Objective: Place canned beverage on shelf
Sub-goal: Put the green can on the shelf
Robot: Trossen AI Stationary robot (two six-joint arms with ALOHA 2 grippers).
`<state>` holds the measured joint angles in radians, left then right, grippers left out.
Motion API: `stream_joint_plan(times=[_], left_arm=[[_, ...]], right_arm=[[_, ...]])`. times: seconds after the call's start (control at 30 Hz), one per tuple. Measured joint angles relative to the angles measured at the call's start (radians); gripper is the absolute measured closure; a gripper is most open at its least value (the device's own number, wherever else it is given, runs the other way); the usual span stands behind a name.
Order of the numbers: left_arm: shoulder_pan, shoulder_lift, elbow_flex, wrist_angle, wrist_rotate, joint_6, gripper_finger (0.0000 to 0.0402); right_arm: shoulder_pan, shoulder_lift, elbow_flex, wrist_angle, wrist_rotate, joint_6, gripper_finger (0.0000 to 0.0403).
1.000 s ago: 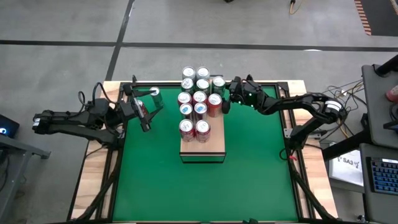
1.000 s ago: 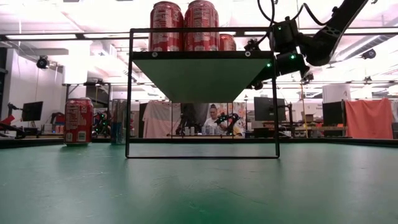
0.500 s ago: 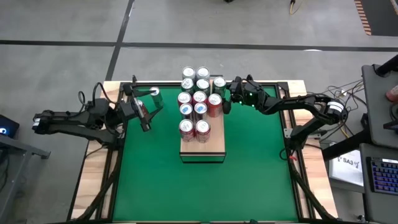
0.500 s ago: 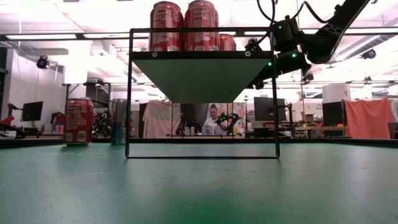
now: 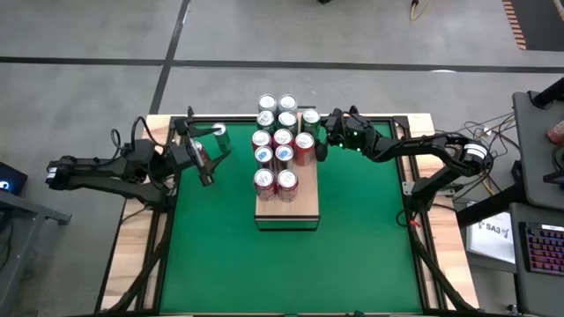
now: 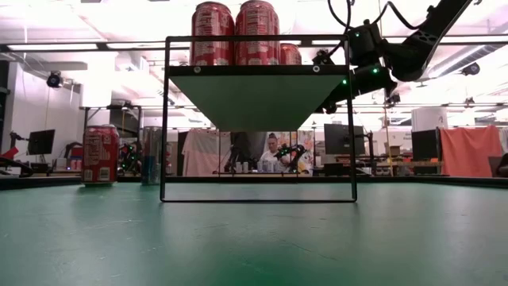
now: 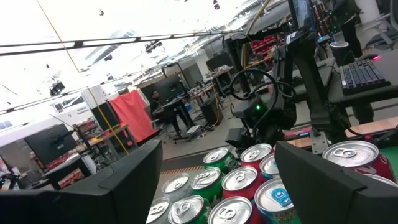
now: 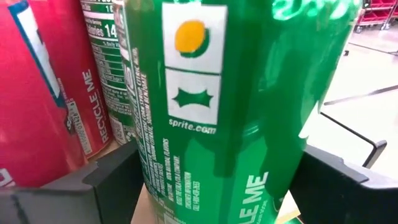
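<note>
Cans sit packed on the shelf [image 5: 287, 208], which stands in the middle of the green surface [image 5: 352, 255]. Over on the left side, the left end effector [image 5: 204, 154] hangs partly open and holds nothing, with a green-topped can [image 5: 219, 134] just beside it on the surface. On the right, the right end effector [image 5: 319, 136] has its fingers spread wide around a green can [image 8: 236, 112] at the back right corner of the shelf; whether it grips it or has let go I cannot tell. This can stands very close to the red can [image 8: 43, 93] next to it. If the arm pulls away crooked, a finger could bump a can and knock it off the shelf edge. The green can says "sprite.com" and "ME"; the red can says "RECYCLE ME".
</note>
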<state>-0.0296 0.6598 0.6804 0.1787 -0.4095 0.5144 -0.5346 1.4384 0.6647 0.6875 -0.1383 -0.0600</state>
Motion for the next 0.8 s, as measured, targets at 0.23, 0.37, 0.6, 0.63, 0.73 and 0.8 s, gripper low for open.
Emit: stream_joint_plan(times=[0.23, 0.37, 0.6, 0.63, 0.73, 0.8], left_arm=[[0.000, 0.000, 0.000, 0.000, 0.000, -0.001, 0.0107], [0.000, 0.000, 0.000, 0.000, 0.000, -0.003, 0.0107], [0.000, 0.000, 0.000, 0.000, 0.000, -0.003, 0.0107], [0.000, 0.000, 0.000, 0.000, 0.000, -0.003, 0.0107], [0.000, 0.000, 0.000, 0.000, 0.000, -0.003, 0.0107], [0.000, 0.000, 0.000, 0.000, 0.000, -0.003, 0.0107]], right_arm=[[0.000, 0.003, -0.002, -0.009, -0.001, -0.003, 0.0037], [0.000, 0.004, -0.002, -0.011, 0.000, -0.003, 0.0033], [0.000, -0.013, -0.002, -0.005, 0.000, -0.001, 0.0033], [0.000, -0.017, -0.002, -0.007, 0.000, -0.001, 0.0033], [0.000, -0.032, -0.002, -0.005, 0.000, 0.000, 0.0033], [0.000, -0.045, -0.002, -0.005, 0.000, -0.001, 0.0033]])
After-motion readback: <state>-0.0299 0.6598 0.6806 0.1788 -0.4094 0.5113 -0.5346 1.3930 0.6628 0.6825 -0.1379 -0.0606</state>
